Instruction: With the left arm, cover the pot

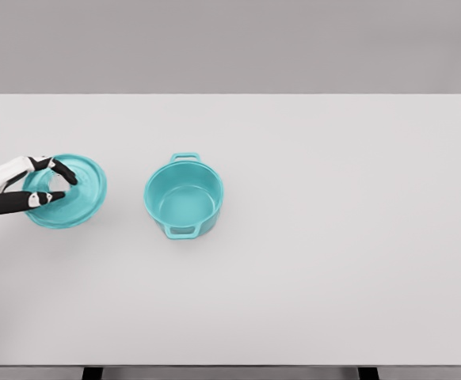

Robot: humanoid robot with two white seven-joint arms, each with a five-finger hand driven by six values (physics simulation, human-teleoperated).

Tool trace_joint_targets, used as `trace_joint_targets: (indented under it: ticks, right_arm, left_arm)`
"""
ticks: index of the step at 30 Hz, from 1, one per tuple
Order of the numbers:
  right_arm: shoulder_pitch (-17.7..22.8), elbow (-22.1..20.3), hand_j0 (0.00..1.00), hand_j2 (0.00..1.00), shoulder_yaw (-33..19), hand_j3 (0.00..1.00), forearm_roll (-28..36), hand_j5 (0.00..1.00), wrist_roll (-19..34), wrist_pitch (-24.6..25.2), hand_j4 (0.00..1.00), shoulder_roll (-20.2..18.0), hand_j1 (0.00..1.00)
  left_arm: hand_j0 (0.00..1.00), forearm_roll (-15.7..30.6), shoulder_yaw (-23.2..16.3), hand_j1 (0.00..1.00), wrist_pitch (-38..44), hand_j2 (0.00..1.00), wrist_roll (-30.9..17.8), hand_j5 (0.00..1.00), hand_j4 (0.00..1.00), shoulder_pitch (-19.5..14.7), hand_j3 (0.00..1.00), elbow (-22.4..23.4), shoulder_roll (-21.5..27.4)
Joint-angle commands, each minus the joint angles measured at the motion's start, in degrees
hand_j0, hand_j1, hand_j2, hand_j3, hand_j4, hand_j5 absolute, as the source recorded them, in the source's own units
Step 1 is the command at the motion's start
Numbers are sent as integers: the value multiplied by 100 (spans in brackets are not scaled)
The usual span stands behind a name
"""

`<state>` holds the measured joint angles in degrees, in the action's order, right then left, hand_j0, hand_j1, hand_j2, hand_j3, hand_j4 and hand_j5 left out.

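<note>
Only the left hand (34, 184) shows in the head view, coming in from the left edge of the picture at mid-height, with its white forearm cut off by the frame. Its fingers (62, 171) are black at the tips and reach out over the teal lid (76, 192), which lies flat on the white table (333, 237). One finger stretches across the far part of the lid, and a second one lies nearer the robot across the lid's middle, so the two stand a little apart, like a loose pinch around the lid's centre. Whether they actually press on a knob or only lie over the lid cannot be told from this view, since the hand covers that spot. The lid's round rim sticks out past the fingertips on the side away from the wrist, and also on the near and far sides. Further out in the direction the fingers point, well apart from the lid and the hand, stands the teal pot (184, 206). It is upright and uncovered, and its inside bottom can be seen. One loop handle sits on its far side and the other on its near side. A bare strip of table lies between lid and pot.
</note>
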<state>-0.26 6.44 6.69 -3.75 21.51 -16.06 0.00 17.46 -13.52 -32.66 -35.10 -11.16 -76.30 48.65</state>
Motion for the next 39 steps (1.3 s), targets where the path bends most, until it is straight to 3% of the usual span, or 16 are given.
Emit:
trace_joint_targets:
  ticks: [1, 22, 28, 30, 32, 39]
  right_arm:
    - [0, -2, 100, 100, -1, 100, -3, 100, 2, -3, 100, 0, 100]
    - [0, 6, 100, 100, -1, 100, -3, 100, 2, -3, 100, 0, 100]
    - [0, 6, 100, 100, -1, 100, -3, 100, 2, -3, 100, 0, 100]
    - [0, 6, 100, 100, -1, 100, -3, 100, 2, -3, 100, 0, 100]
    - [0, 6, 100, 100, -1, 100, -3, 100, 2, -3, 100, 0, 100]
    - [0, 6, 100, 100, -1, 100, -3, 100, 2, -3, 100, 0, 100]
  left_arm:
    - [53, 3, -106, 53, 128, 53, 10, 53, 53, -17, 53, -122, -14]
    - [53, 11, -722, 53, 330, 53, 10, 53, 53, -703, 53, -227, -295]
    - [53, -402, -801, 53, 506, 53, 10, 53, 53, -835, 53, -218, -655]
    - [53, -419, -810, 53, 541, 53, 10, 53, 53, -844, 53, -218, -726]
    - [53, -472, -1073, 53, 576, 53, 10, 53, 53, -1002, 53, -209, -770]
    - [53, -569, -1223, 53, 752, 53, 10, 53, 53, -1160, 53, -201, -866]
